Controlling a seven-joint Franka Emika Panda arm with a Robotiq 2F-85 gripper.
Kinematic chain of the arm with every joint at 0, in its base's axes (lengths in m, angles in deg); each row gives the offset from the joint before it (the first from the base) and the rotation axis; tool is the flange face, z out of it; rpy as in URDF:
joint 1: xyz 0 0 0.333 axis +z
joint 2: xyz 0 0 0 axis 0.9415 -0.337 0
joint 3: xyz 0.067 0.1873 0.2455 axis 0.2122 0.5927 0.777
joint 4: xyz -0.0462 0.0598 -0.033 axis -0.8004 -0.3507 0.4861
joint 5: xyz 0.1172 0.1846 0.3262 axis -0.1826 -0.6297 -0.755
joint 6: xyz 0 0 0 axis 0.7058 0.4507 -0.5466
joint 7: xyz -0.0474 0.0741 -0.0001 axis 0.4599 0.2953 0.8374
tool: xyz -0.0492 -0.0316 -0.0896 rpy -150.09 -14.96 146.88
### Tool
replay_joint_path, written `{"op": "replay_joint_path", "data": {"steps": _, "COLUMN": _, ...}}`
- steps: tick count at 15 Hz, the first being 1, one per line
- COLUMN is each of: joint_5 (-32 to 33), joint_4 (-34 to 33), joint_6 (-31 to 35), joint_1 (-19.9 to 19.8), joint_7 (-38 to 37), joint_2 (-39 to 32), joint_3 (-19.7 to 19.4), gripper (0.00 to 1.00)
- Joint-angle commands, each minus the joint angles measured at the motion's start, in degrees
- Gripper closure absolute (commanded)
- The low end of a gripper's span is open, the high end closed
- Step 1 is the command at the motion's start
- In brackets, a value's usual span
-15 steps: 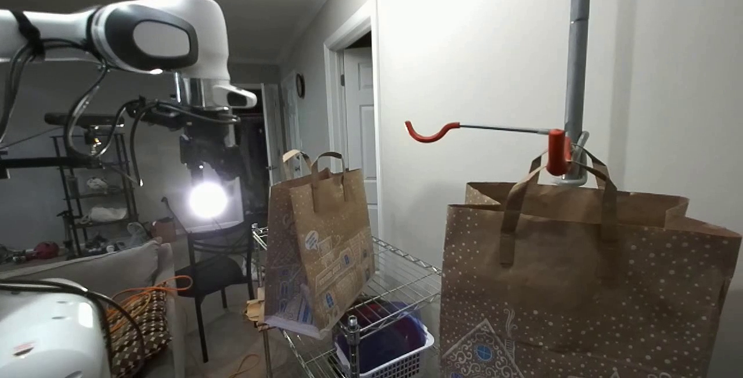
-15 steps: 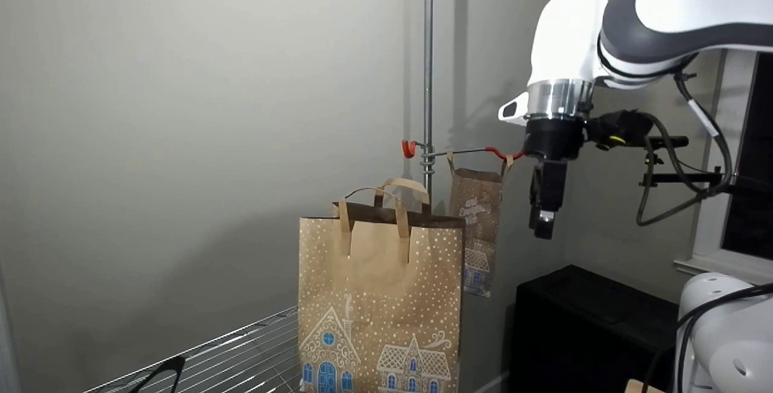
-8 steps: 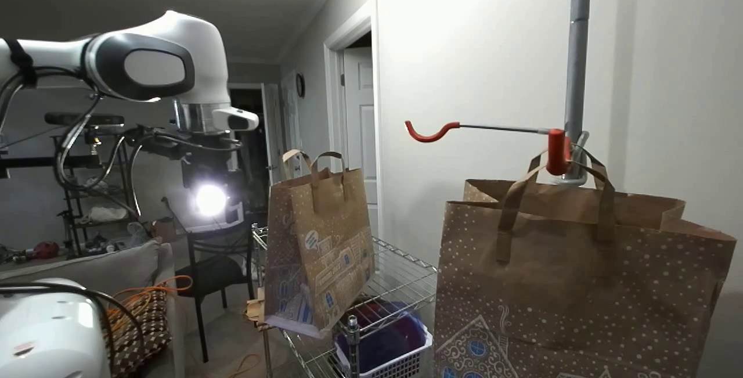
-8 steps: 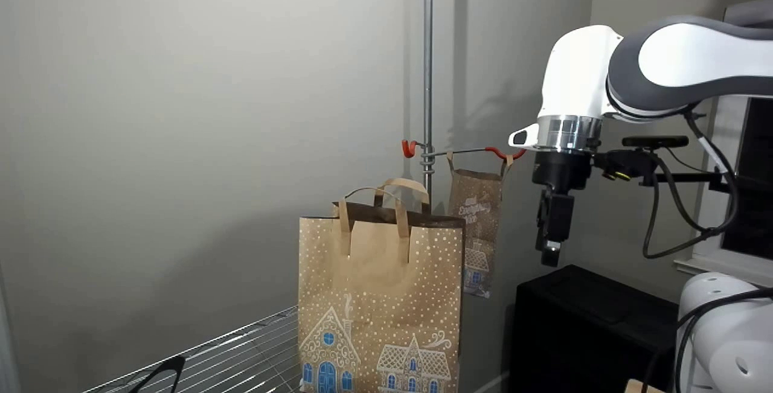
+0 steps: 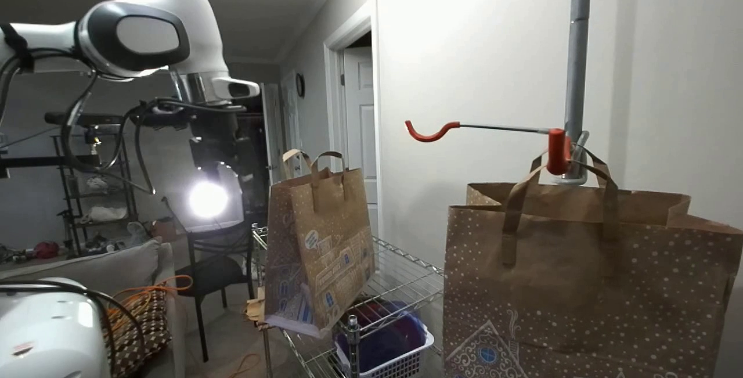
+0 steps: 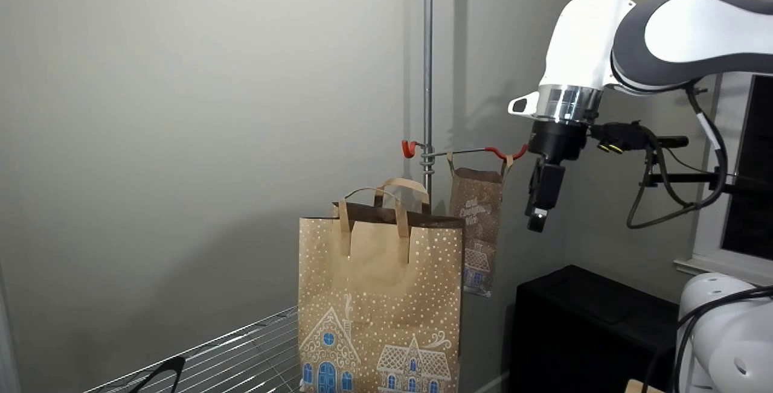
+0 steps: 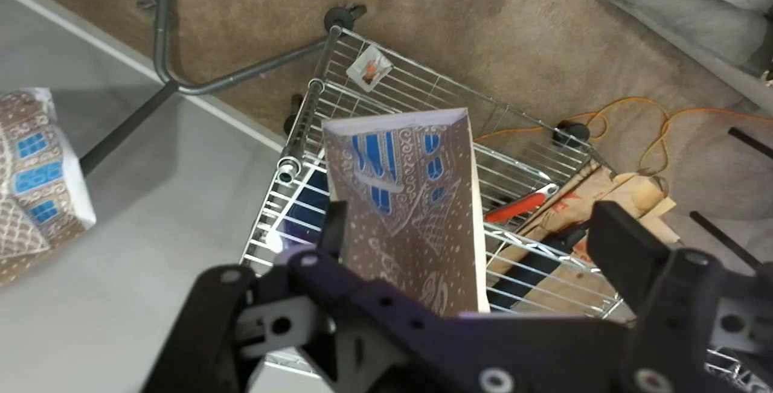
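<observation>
Grey-walled room, wire shelf lower than pincer | hovering wide-jawed, gripping nothing | paper bag upright on shelf, beyond pincer, apart; hanging bag off to pincer's side | step: likely free positioning | next: needs alignment, clearance around handles

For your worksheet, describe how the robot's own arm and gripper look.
The arm is white and rounded, with a dark grey section framing a pale oval panel, and a silver collar. The gripper is black, with two blocky fingers and round silver screws. Black cables loop alongside, one with a pale band.
</observation>
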Motion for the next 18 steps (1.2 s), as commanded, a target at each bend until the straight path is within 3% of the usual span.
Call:
{"op": "replay_joint_path", "data": {"steps": 1, "joint_5": 2.16, "joint_4": -5.12, "joint_6": 4.95, "joint_1": 0.84, "joint_7": 2.45, "joint_2": -7.04, "joint_3": -0.50, "gripper": 0.00}}
{"op": "replay_joint_path", "data": {"steps": 8, "joint_5": 2.66, "joint_4": -8.95, "joint_6": 18.91, "joint_1": 1.24, "joint_7": 5.91, "joint_2": -17.76, "joint_3": -1.86, "gripper": 0.00}}
{"op": "replay_joint_path", "data": {"steps": 18, "joint_5": -0.16, "joint_4": -16.51, "joint_6": 23.84, "joint_1": 3.29, "joint_7": 6.86, "joint_2": -28.24, "joint_3": -3.17, "gripper": 0.00}}
